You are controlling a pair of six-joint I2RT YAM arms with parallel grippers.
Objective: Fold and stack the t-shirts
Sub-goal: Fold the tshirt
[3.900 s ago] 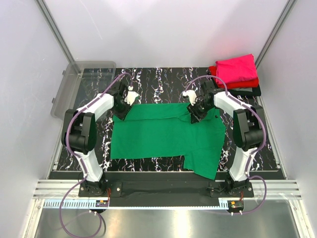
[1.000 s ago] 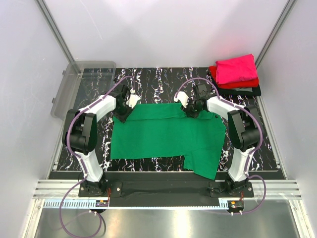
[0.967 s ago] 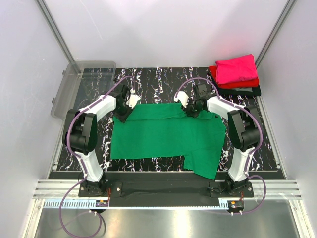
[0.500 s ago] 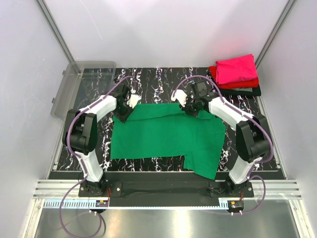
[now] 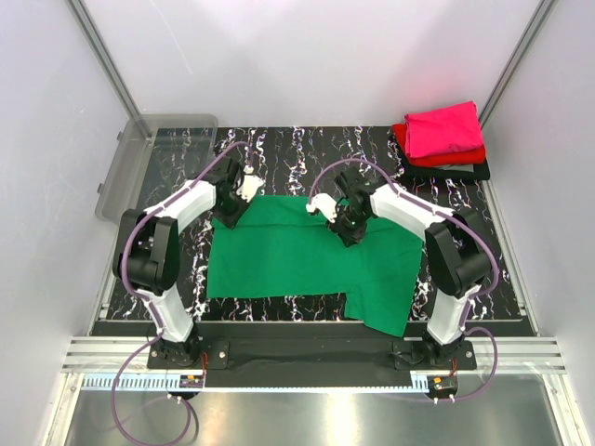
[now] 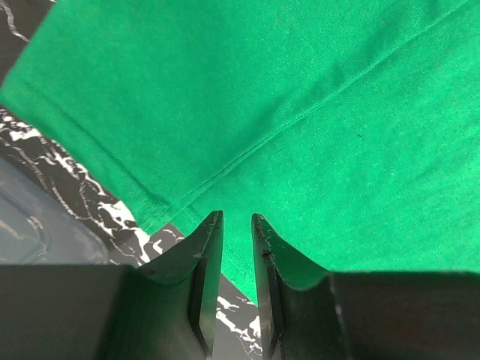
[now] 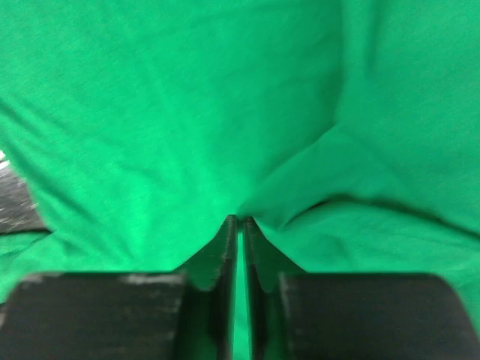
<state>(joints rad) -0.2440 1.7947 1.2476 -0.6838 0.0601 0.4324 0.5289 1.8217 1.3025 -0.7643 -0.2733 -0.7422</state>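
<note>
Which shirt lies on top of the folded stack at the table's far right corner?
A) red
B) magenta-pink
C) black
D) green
B: the magenta-pink shirt sits uppermost, with the red shirt showing under it and the black shirt at the bottom.

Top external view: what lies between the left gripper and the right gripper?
Only the green t-shirt. Its flat cloth fills the whole stretch from the left gripper to the right gripper. The top external view shows this.
</note>
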